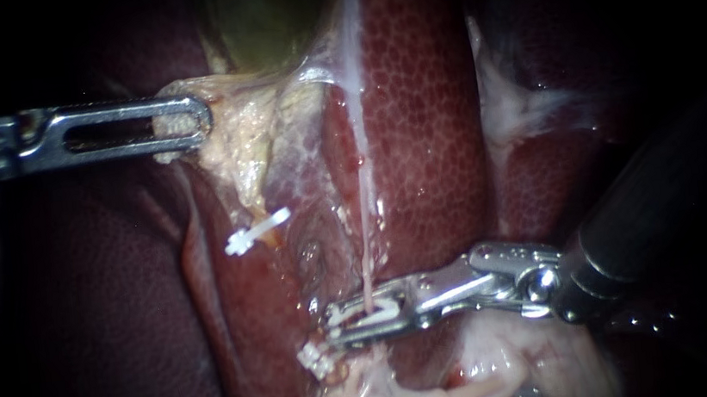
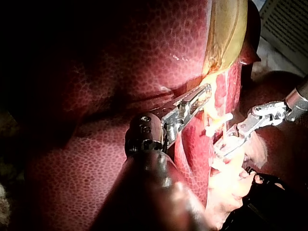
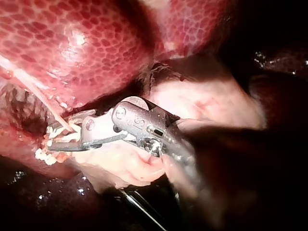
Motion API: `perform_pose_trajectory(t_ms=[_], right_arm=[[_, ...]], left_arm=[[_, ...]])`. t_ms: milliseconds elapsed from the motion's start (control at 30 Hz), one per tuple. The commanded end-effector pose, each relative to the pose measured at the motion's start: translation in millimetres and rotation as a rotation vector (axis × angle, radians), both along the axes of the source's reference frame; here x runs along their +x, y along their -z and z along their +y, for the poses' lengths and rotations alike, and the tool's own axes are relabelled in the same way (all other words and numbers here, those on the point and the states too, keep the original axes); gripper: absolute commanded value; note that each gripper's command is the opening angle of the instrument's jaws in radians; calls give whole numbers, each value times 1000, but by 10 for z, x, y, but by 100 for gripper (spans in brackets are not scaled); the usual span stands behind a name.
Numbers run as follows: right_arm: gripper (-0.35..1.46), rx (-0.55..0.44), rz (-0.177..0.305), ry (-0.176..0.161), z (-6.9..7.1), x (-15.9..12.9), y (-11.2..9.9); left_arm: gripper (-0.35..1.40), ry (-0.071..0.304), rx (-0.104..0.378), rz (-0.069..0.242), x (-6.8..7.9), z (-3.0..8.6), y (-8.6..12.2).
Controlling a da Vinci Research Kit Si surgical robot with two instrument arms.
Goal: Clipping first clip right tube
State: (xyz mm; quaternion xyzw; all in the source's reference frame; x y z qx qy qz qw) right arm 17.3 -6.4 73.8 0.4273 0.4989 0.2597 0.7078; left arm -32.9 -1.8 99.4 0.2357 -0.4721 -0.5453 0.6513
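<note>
Pig's liver resting on a dark, wet-looking surface.

The liver (image 3: 72,43), deep red with a fine honeycomb pattern, lies in broad lobes on a black, glossy surface (image 2: 276,199) that shows only as narrow strips beyond the tissue's edges. Small bright glints of moisture dot this surface beside the liver. A soft mass of pale pink-white tissue (image 3: 207,101) spreads at the liver's edge and touches the dark surface too. It is too dim to tell what the surface is made of. Past the liver's far rim a pale sheet with fine dark lines (image 2: 288,21) shows; whether it lies on the same surface cannot be told.
</note>
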Motion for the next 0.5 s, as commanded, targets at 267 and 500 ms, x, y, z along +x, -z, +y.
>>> perform_pose_trajectory(t_ms=[267, 500], right_arm=[[-35, 24, -9, 29, -2, -6, 0], [-35, 29, -13, 30, -2, -7, 0]], left_arm=[[-35, 0, 0, 0, 0, 0, 0], [-35, 0, 0, 0, 0, 0, 0]])
